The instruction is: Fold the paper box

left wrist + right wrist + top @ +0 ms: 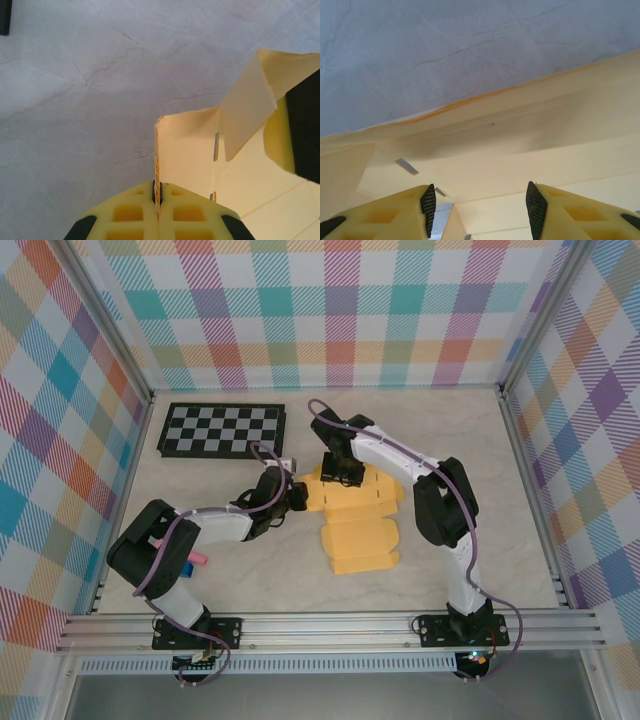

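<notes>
Card: I judge the paper box [362, 530] light, thin and springy; it bends easily, keeps a crease, and a hard pull could tear it at the slits.
Place: it lies on the table [480, 540] in the middle, between both arms, with one flap lifted.
Left gripper [157, 192]: clenched on the left edge of the card, which stands thin between the pads.
Right gripper [480, 200]: jaws apart above the far panel, grasping nothing that I can see.
Hold: I would pinch a flap near its crease line, not at a free corner.
</notes>
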`<state>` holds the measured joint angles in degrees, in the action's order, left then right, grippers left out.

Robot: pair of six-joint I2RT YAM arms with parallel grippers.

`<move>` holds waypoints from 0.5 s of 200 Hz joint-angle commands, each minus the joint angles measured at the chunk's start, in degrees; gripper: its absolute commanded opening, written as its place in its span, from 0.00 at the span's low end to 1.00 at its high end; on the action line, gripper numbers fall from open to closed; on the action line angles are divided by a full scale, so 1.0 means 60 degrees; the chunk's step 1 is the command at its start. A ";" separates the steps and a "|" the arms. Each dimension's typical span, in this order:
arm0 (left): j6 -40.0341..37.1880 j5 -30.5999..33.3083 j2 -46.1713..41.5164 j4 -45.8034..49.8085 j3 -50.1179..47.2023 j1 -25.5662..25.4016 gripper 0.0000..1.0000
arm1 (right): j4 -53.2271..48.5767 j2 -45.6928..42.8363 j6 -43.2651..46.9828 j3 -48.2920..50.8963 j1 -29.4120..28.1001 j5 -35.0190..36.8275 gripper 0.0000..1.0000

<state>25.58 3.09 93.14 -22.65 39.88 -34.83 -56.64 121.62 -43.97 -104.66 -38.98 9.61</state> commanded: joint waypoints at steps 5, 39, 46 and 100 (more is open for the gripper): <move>-0.0279 0.0129 -0.0354 -0.0070 -0.0084 -0.0069 0.00 | -0.0176 -0.0691 0.0560 -0.0056 0.0052 -0.0041 0.53; -0.0603 0.0342 -0.0521 0.0083 -0.0111 -0.0078 0.00 | -0.0198 -0.2104 0.1275 0.0086 0.0161 -0.0330 0.55; -0.0712 0.0396 -0.0566 0.0076 -0.0112 -0.0078 0.00 | -0.0172 -0.2405 0.1324 0.0181 0.0325 -0.0344 0.56; -0.1359 0.1495 -0.1141 -0.0314 -0.0171 -0.0379 0.00 | -0.0369 -0.3528 -0.2741 0.0745 0.2000 -0.3182 0.65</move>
<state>20.21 7.20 89.36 -22.59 39.88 -35.20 -58.83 102.00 -45.80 -103.94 -29.17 1.61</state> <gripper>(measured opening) 0.042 0.618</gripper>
